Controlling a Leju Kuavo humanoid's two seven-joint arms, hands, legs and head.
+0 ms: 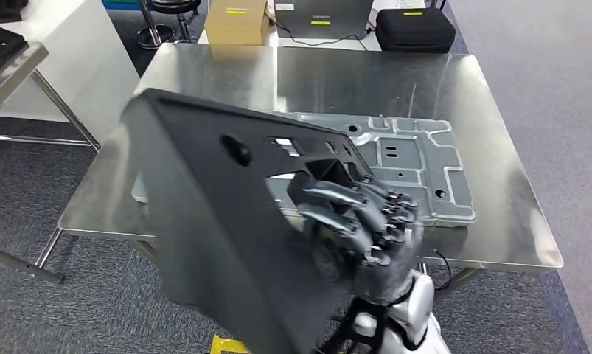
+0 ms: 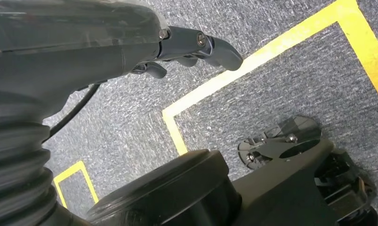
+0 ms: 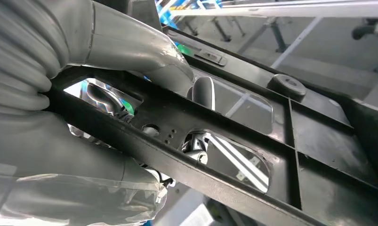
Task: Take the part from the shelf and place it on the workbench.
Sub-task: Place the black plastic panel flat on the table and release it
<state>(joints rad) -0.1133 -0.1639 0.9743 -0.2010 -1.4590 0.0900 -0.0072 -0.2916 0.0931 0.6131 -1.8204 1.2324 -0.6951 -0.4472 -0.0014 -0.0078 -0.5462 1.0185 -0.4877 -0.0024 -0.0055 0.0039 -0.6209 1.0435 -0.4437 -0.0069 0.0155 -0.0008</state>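
A large black plastic panel [image 1: 211, 214] with cut-outs hangs tilted in the air over the near edge of the steel workbench [image 1: 366, 74]. My right hand [image 1: 359, 221] grips it by its right edge, fingers wrapped through an opening. In the right wrist view the thumb and fingers [image 3: 130, 52] clamp a rib of the black panel [image 3: 318, 141]. A grey metal plate [image 1: 418, 158] lies flat on the bench behind the panel. My left hand [image 2: 196, 44] hangs above the carpet, holding nothing, its fingers loosely curled.
A cardboard box [image 1: 237, 21], a laptop [image 1: 322, 18] and a black case [image 1: 414, 29] sit beyond the bench's far edge. A white table [image 1: 27, 66] stands at the left. Yellow floor tape [image 2: 253, 61] crosses the grey carpet below me.
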